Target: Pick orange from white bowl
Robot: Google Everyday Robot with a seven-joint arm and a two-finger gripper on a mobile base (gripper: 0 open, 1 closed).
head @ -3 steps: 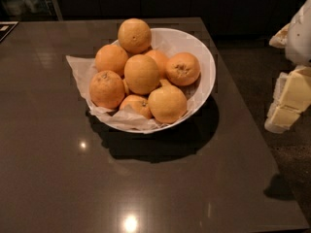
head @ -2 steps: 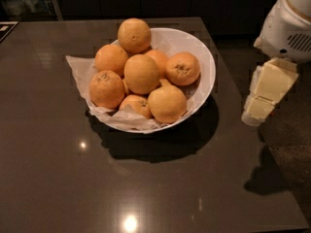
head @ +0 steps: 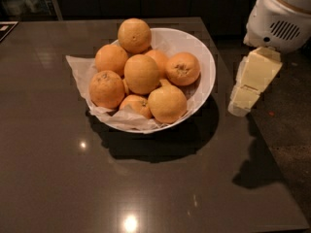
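Nearest me is the dark table (head: 146, 188) with a glare spot. Beyond it sits the white bowl (head: 206, 62) with its paper lining, and the orange (head: 142, 74) I want is smooth-skinned at the top middle of the heap, touching its neighbours. The gripper (head: 245, 98) hangs just right of the rim with no fruit in it, its jaws wide open, so I judge the pick barely begun: reaching over, descending, grasping and lifting are all left.
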